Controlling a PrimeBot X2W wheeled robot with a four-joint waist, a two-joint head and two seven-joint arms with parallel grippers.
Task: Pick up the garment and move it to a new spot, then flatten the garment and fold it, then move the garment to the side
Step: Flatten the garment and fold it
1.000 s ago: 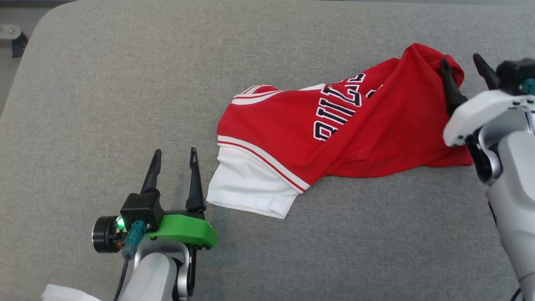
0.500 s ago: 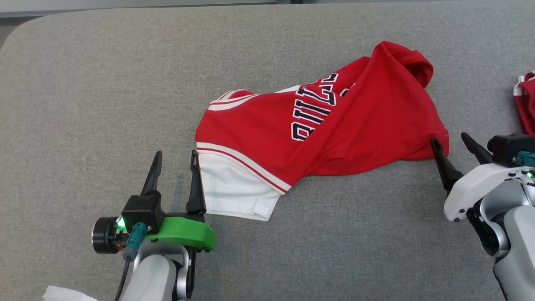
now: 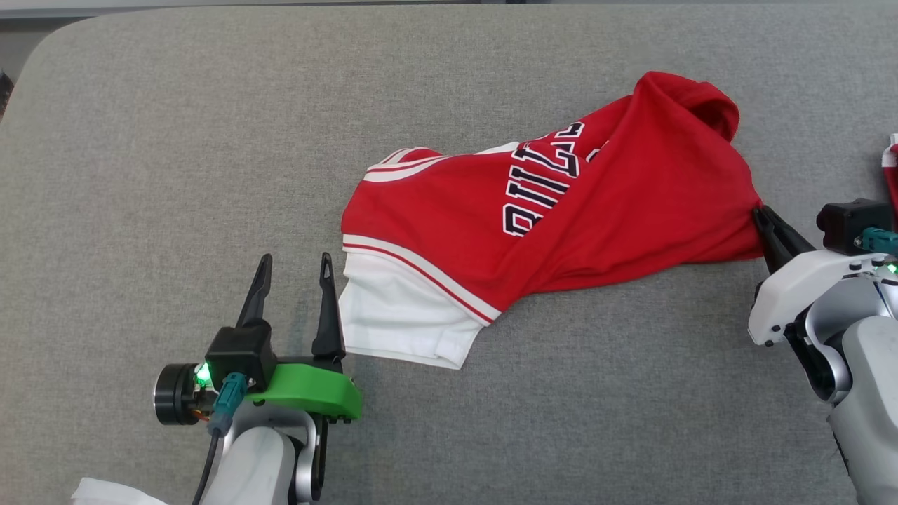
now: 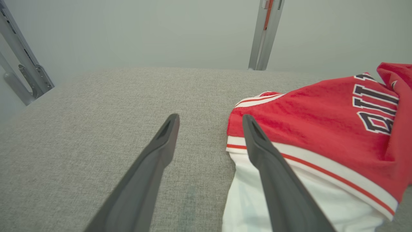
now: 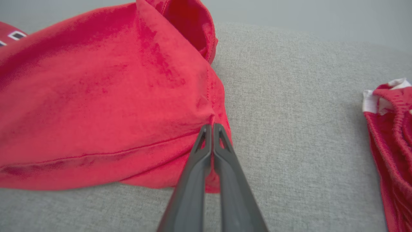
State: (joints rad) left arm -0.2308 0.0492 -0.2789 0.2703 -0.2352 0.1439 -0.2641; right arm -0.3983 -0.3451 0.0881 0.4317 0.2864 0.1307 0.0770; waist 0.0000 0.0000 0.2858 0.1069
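The garment (image 3: 561, 210) is red with white trim and dark letters, lying crumpled across the middle of the grey padded table (image 3: 175, 140). My right gripper (image 3: 759, 212) is shut on its right edge; in the right wrist view the fingertips (image 5: 210, 126) pinch a fold of the red garment (image 5: 96, 96). My left gripper (image 3: 295, 261) stands open just left of the white hem, with only bare table between its fingers. In the left wrist view the left gripper (image 4: 210, 119) has its right finger over the edge of the garment (image 4: 322, 129).
A second red-and-white cloth (image 3: 892, 175) lies at the table's right edge, right of my right gripper, and appears in the right wrist view (image 5: 392, 135). A white cloth (image 3: 105, 492) peeks in at the bottom left. Metal frame posts (image 4: 265, 32) stand beyond the table.
My right gripper dropped from the garment's upper right fold to its lower right edge and has closed on it. The left arm has not moved. The head camera shifted.
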